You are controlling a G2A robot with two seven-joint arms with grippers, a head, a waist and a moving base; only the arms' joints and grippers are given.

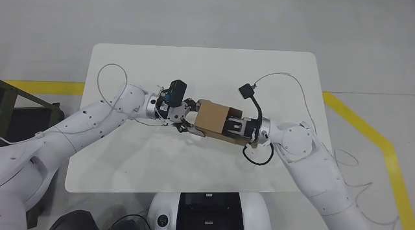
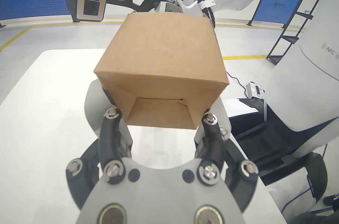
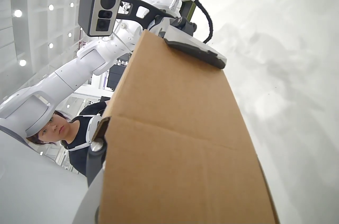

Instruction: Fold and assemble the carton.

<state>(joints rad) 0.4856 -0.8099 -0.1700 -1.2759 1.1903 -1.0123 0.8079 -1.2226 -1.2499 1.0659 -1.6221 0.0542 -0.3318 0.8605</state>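
A brown cardboard carton (image 1: 213,118) hangs over the middle of the white table (image 1: 194,68), held between both arms. My left gripper (image 1: 187,117) grips its left end. In the left wrist view the fingers (image 2: 93,97) straddle the carton (image 2: 161,55), whose open end faces the camera with an inner flap folded across. My right gripper (image 1: 236,128) is shut inside the opposite end. In the right wrist view the carton (image 3: 180,135) hides most of that gripper, one finger (image 3: 97,145) shows at its edge, and a left-gripper finger (image 3: 196,51) lies flat on its far face.
Thin cables loop over the table at the back left (image 1: 109,73) and back right (image 1: 288,78). A dark rack (image 1: 16,100) stands off the table's left edge. Bare tabletop lies behind and in front of the carton.
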